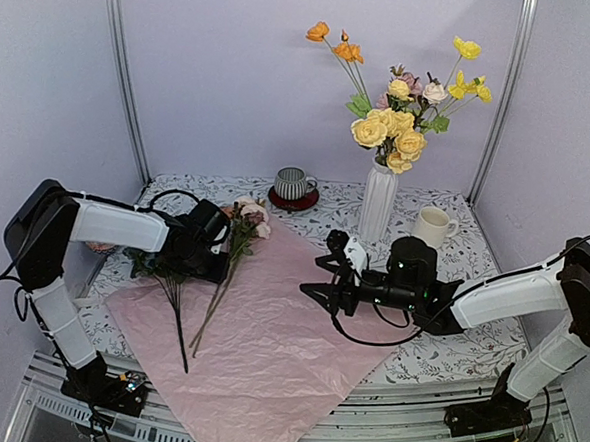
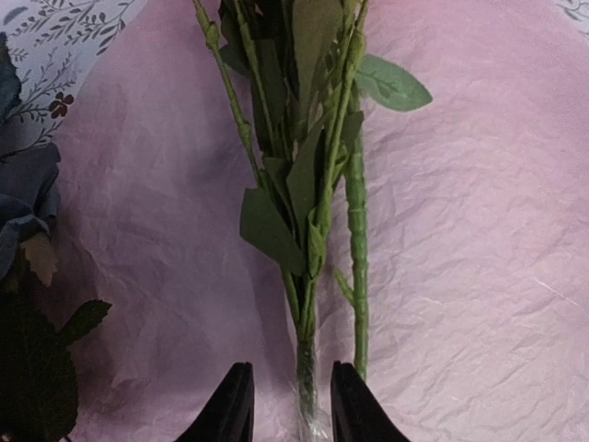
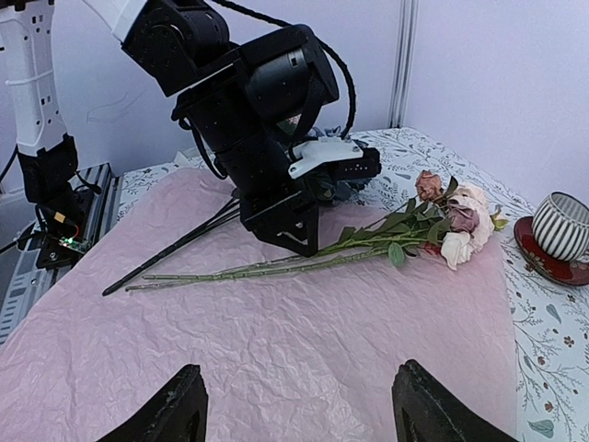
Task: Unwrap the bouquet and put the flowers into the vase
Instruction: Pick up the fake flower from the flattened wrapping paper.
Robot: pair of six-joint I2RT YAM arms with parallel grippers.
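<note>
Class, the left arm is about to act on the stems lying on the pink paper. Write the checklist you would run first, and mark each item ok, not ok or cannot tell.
1. The paper is unwrapped and spread flat: ok.
2. The left gripper has a green stem between its fingers: ok, though the fingers are not yet closed on it.
3. The right gripper is open and holds nothing: ok.
4. The vase stands upright: ok.
5. The vase neck has room for more stems beside the yellow roses: cannot tell.
6. All flowers are off the paper: not ok, because the pink roses lie on it.
</note>
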